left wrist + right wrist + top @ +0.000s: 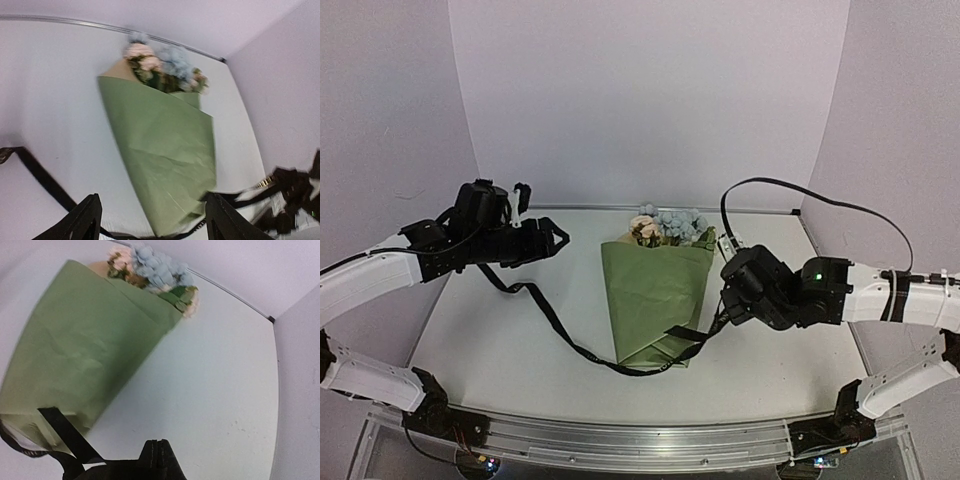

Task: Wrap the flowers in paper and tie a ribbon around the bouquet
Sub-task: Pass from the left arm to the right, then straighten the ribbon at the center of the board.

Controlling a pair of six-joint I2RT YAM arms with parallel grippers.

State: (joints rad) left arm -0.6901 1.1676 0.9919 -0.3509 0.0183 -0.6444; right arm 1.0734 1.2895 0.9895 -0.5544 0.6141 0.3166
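The bouquet lies in the middle of the table, a cone of olive-green paper [655, 290] [165, 145] [85, 350] with its narrow end toward me. The flowers [670, 228] [160, 65] [150, 270], cream-peach and pale blue, stick out of its far end. The black ribbon [560, 335] [40, 175] [62, 427] runs from under my left arm, loops round the cone's near end and crosses it to my right gripper [728, 300] [161, 445], which is shut on it beside the cone. My left gripper [548, 240] [155, 222] is open, up and left of the bouquet, with nothing between its fingers.
The white table [500, 340] is closed in by pale walls at the back and both sides. A metal rail [640, 440] runs along its near edge. A black cable [820, 195] arcs above my right arm.
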